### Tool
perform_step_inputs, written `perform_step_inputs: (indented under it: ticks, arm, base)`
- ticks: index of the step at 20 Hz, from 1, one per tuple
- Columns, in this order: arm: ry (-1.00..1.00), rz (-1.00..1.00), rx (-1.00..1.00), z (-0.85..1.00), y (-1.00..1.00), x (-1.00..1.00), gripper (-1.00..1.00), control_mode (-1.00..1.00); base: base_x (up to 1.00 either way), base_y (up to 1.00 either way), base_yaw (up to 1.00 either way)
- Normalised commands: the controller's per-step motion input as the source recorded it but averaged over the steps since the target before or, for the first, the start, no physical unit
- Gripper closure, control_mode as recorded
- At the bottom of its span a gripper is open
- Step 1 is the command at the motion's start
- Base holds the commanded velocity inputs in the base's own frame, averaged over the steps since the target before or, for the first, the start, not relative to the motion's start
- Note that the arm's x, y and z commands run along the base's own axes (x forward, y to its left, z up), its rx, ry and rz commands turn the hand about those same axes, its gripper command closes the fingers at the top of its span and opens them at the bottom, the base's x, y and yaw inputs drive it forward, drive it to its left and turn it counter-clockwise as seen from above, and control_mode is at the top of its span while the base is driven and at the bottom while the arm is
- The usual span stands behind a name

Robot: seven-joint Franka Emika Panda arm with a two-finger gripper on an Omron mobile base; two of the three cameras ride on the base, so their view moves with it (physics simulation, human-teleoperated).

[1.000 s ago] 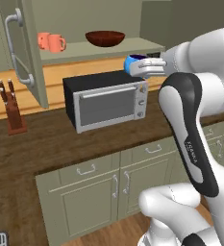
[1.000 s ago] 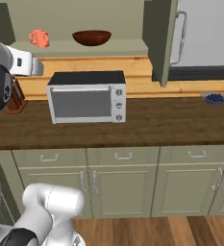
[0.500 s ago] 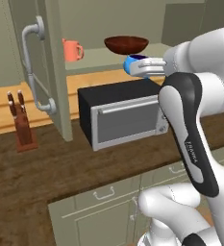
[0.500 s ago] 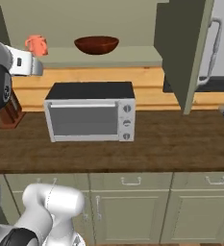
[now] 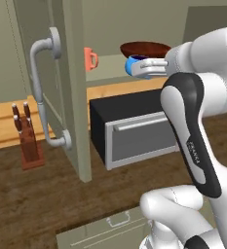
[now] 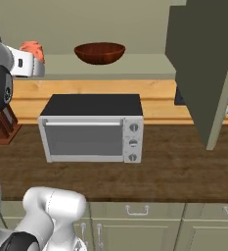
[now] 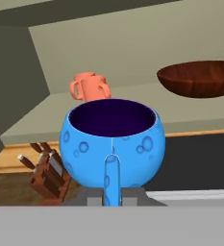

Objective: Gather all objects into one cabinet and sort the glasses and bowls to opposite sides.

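Observation:
My gripper [image 7: 112, 192] is shut on the handle of the small bright blue mug [image 7: 112, 141], holding it upright in the air in front of the open cabinet. In the left base view the blue mug [image 5: 131, 65] hangs at shelf height, just in front of the wide dark red-brown bowl [image 5: 145, 49]. That red-brown bowl [image 6: 100, 52] sits on the cabinet shelf [image 6: 135, 66], right of centre. Two salmon-pink mugs [image 7: 88, 85] stand at the shelf's left end [image 5: 90, 58]. The cabinet's grey-green door [image 5: 71, 87] stands open at the left, with its curved bar handle [image 5: 41, 97].
A toaster oven [image 6: 92, 128] stands on the wooden counter [image 6: 174, 162] right below the shelf. A knife block [image 5: 27, 141] sits to its left. Another open cabinet door [image 6: 203, 68] juts out on the right. Drawer fronts [image 6: 135, 218] run under the counter.
Both base views have shifted and drawn closer to the cabinet, so the base has driven. The gripper still holds the blue mug in the same pose relative to the arm.

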Motion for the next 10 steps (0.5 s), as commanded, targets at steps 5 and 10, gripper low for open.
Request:
perform_step_inputs:
  ticks: [5, 10]
  arm:
    - [0.00, 0.00, 0.00, 0.00, 0.00, 0.00, 1.00, 1.00]
    - [0.00, 0.00, 0.00, 0.00, 0.00, 0.00, 1.00, 1.00]
  base:
    - [0.57, 0.00, 0.03]
    - [0.32, 0.01, 0.04]
